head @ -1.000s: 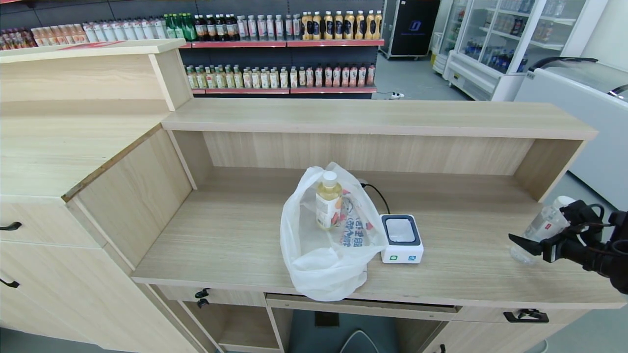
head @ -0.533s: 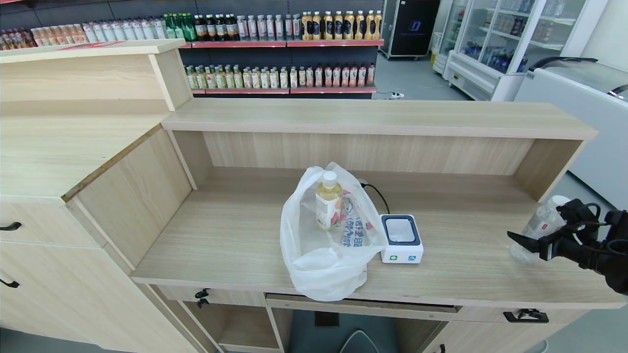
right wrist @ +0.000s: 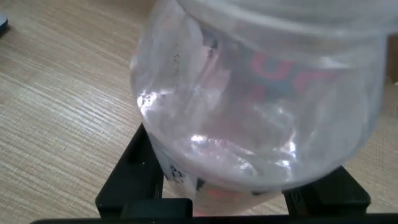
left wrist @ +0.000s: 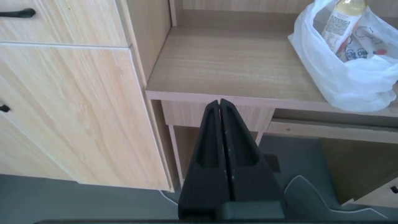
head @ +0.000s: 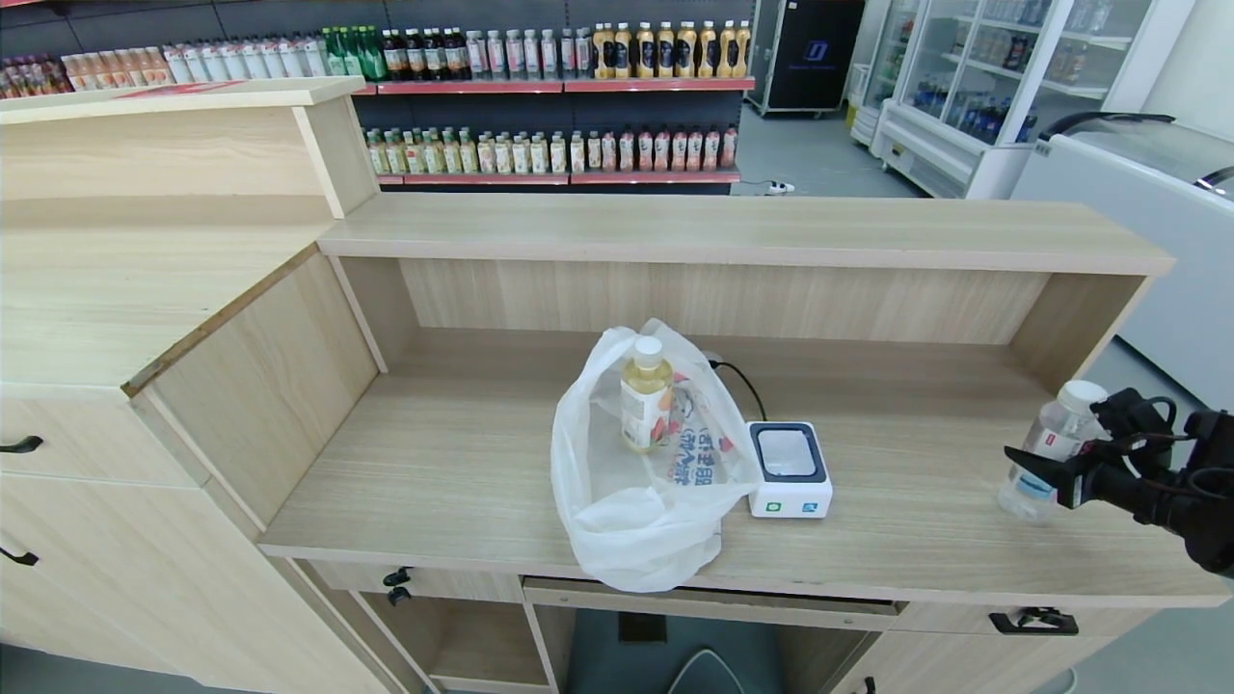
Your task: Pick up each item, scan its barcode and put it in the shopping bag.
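Okay, I've got the wooden counter [head: 463, 463] in front of me, with drink shelves [head: 559, 87] and glass-door coolers [head: 974, 87] across the aisle behind it. Mid-counter, the white shopping bag [head: 636, 501] sags over the front edge with a yellow drink bottle [head: 644, 395] standing inside. The scanner [head: 789, 469] sits just beside the bag on its right. Its cable runs off behind the plastic.

Far right, my right gripper [head: 1046, 461] has its jaws clamped on the water bottle [head: 1059, 429], near finger across the front. The far finger is hidden behind the bottle. I can't tell whether the base is touching the wood. Up close from the right wrist, the label is just a red smear through the plastic. My left gripper [left wrist: 219, 109] hangs below the counter's front left corner, jaws pressed flat together.

A second ago that water bottle leaned over to the right; now it's leaning less. Bag, scanner and yellow bottle haven't budged.
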Robot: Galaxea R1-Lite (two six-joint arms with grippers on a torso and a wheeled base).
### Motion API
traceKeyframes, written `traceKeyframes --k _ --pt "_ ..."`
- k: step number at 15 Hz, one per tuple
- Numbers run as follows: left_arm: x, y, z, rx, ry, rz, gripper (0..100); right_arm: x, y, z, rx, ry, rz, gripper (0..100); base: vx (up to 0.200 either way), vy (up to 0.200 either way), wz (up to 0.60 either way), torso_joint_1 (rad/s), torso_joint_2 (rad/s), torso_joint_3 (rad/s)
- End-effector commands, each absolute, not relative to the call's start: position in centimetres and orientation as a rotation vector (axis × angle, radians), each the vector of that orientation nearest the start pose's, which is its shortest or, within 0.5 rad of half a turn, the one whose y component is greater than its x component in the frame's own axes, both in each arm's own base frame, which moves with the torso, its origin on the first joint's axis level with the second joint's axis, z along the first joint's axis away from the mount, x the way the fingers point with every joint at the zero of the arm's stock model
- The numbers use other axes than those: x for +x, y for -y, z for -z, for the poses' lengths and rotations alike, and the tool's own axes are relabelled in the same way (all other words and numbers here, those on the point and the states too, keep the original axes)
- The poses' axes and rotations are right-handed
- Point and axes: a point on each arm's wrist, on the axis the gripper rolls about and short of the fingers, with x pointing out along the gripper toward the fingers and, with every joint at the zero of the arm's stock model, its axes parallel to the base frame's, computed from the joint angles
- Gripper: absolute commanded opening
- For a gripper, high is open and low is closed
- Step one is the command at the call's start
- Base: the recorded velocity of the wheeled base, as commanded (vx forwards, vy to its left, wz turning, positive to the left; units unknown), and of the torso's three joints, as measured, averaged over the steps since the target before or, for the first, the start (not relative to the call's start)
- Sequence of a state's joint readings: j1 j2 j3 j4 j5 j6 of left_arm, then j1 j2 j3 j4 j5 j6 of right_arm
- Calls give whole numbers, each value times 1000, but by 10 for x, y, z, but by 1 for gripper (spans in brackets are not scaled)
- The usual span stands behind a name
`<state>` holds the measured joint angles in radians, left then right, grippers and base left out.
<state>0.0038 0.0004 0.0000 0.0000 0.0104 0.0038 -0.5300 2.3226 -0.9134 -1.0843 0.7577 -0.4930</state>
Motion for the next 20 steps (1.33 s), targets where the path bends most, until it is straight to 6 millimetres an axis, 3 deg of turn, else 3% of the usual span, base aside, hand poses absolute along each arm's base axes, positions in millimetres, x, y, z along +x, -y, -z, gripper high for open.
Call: traceKeyframes --k 1,5,6,8,9,10,13,17,20 --pt "-23 0 -75 3 0 -15 0 352 188 -29 -303 -192 -270 0 0 0 0 0 0 0" --pt "-23 0 -75 5 0 -15 0 358 185 -43 -249 -172 -220 0 0 0 0 0 0 0" --pt "-23 0 -75 5 0 -15 0 357 182 -54 -205 -162 -212 0 0 0 0 0 0 0" --pt "-23 0 -75 5 0 -15 0 347 162 -106 -61 -162 -225 0 0 0 0 0 0 0" --pt "-23 0 -75 5 0 -15 0 345 159 -112 -50 -166 -230 0 0 0 0 0 0 0" --pt "-23 0 -75 5 0 -15 0 332 133 -163 19 -169 -300 0 0 0 0 0 0 0" --pt "-23 0 -75 3 0 -15 0 317 71 -226 134 -76 -498 0 0 0 0 0 0 0" --pt "-23 0 -75 3 0 -15 0 281 -30 -275 356 -85 -853 0 0 0 0 0 0 0" --pt "-23 0 -75 3 0 -15 0 249 -79 -294 420 -118 -1080 0 0 0 0 0 0 0"
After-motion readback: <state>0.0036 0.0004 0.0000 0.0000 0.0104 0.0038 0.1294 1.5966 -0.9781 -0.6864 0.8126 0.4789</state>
